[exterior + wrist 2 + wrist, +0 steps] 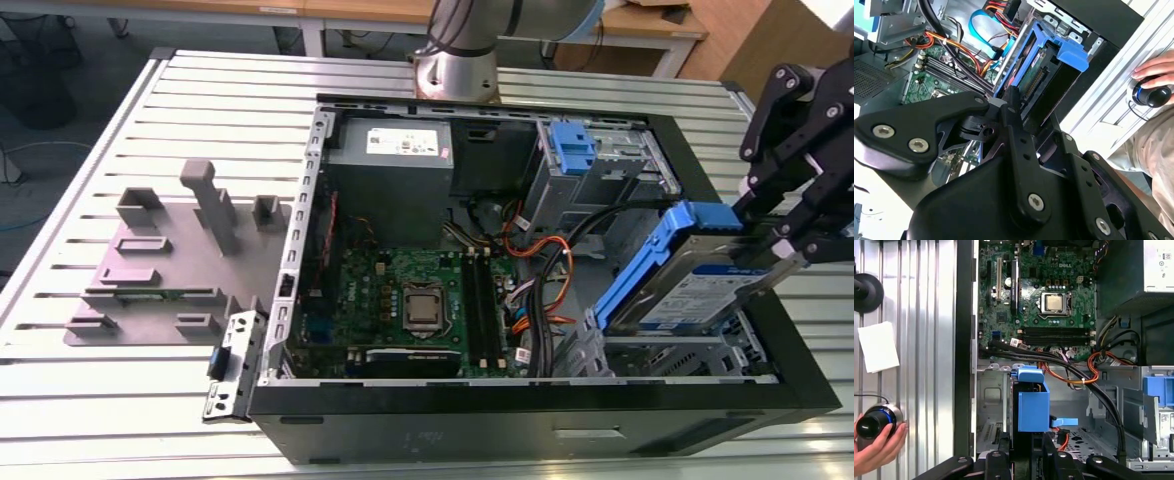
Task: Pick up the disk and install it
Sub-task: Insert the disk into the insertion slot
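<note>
Pinching the disk point(687, 290) by the end opposite its blue handle, the claw point(774, 250) holds it tilted, its far end low over the drive bay point(674, 352) of the case point(534, 425). Orange and black cables point(1091, 367) lie just beyond the disk, before the motherboard point(1039, 295).

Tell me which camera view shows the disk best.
The exterior view: the disk shows its labelled face, silver body and blue rails, tilted over the computer case, in the gripper. The first wrist view shows its blue handle end-on; the second wrist view shows the handle and an edge past the gripper's links.
</note>
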Action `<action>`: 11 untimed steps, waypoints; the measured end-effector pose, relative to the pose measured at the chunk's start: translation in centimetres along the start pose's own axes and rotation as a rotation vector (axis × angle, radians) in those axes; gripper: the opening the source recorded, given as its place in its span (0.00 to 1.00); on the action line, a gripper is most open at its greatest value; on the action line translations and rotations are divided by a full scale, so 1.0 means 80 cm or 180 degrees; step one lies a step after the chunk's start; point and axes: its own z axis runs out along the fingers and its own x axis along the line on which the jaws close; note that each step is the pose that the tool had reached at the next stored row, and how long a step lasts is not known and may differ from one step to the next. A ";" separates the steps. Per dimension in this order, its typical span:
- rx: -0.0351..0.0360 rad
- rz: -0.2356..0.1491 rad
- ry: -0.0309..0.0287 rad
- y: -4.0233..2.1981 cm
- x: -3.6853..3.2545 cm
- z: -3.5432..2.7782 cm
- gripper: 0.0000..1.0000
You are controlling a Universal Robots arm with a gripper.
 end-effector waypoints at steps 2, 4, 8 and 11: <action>0.0000 0.0000 0.0000 -0.0002 0.0002 0.0040 0.35; 0.0000 0.0000 0.0000 -0.0003 0.0003 0.0086 0.35; 0.0000 0.0000 0.0000 -0.0006 0.0006 0.0176 0.35; 0.0000 0.0000 0.0000 -0.0009 0.0008 0.0246 0.35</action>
